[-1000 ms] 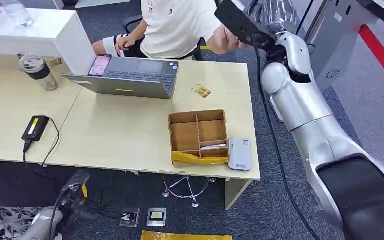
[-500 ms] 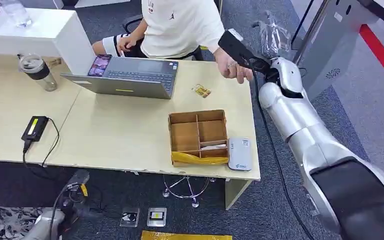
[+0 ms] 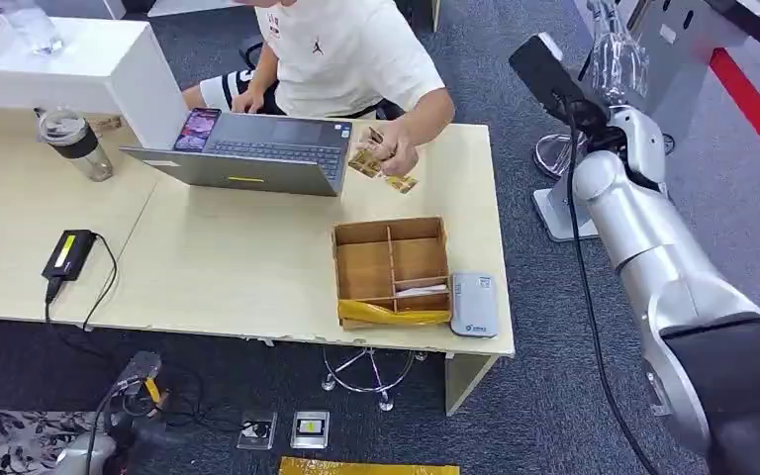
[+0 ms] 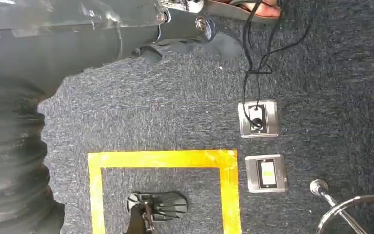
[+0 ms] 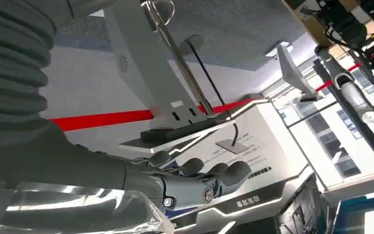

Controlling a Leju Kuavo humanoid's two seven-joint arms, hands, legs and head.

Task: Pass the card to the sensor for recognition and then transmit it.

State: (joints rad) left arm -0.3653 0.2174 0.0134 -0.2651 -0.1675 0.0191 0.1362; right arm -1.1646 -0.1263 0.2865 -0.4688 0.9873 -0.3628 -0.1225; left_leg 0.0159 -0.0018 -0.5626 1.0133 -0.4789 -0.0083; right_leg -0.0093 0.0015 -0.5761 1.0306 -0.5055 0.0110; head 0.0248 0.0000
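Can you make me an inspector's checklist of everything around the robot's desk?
Surface: beige table, no spills seen.
Job's things: white card reader at the front edge beside the divided cardboard box; a person's hand holds one card; another card lies on the table.
Clutter: laptop, phone on it, lidded jar, power adapter.
Hands: right hand raised away from the table, fingers curled, contents unclear; left hand hangs over the floor, fingers unclear.
Cables: adapter cable; black cable along the right arm; floor cables to a floor socket.
Surroundings: grey carpet, yellow tape square, red stripe.
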